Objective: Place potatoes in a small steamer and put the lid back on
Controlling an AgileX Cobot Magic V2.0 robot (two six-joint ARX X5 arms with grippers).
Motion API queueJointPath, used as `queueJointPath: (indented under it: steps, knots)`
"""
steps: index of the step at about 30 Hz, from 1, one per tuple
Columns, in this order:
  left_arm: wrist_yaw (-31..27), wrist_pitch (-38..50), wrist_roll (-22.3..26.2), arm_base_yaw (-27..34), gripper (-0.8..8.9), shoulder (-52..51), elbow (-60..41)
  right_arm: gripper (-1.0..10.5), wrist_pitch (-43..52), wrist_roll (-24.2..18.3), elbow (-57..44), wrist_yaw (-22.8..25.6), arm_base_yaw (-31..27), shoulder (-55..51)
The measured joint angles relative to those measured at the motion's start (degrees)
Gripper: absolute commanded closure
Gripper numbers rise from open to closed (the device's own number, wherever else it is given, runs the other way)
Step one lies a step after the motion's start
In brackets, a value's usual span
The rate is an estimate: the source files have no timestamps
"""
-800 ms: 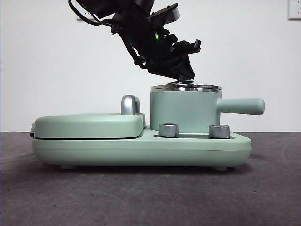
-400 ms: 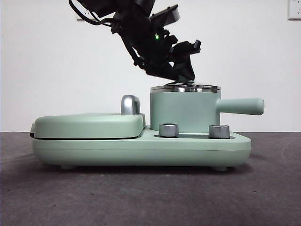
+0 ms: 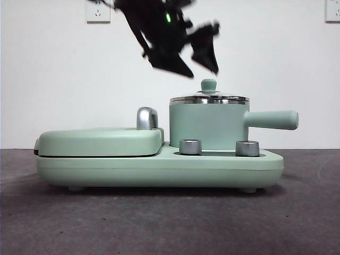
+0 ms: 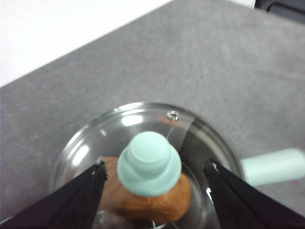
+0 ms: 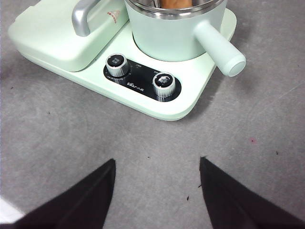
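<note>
glass lid (image 4: 143,157), steel-rimmed, small mint-green knob (image 3: 209,85): seated level on the small steamer (image 3: 208,123), rim to rim as far as the front view shows.
potato (image 4: 157,195), orange-brown, rough-skinned: inside the steamer, visible through the glass beneath the knob; a sliver of it also shows at the pot's mouth in the right wrist view.
small steamer, mint-green with a straight side handle (image 3: 272,120): stands on the right well of the mint-green cooker base (image 3: 159,167), beside the flat griddle cover (image 3: 101,141) with its chrome handle (image 3: 147,118), behind two steel dials (image 5: 140,75).
left gripper (image 4: 155,172): jaws wide apart, one either side of the knob and touching nothing; in the front view it hangs blurred above the lid, clear of it.
right gripper (image 5: 157,164): jaws spread, empty, over bare grey table (image 5: 143,143) in front of the cooker; waiting.
step in hand, as judged: both parts of the task look done, potato in and lid on; release is complete.
next move: a straight lift of the left arm away, jaws kept wide so neither catches the knob or shifts the lid.
</note>
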Motion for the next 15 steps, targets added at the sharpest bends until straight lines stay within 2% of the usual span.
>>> queueJointPath:
  steps: [8, 11, 15]
  knots:
    - [-0.04, -14.53, -11.02, 2.84, 4.73, -7.43, 0.00, 6.7, 0.22, 0.00, 0.00, 0.00, 0.00, 0.00]
    - [-0.02, -19.04, -13.07, 3.06, 4.73, -9.31, -0.92, 6.7, 0.48, 0.00, 0.00, -0.02, 0.00, 0.00]
    - [0.00, -19.21, -13.81, 2.95, 4.73, -14.58, -6.23, 6.7, 1.51, 0.00, 0.00, -0.02, 0.00, 0.33]
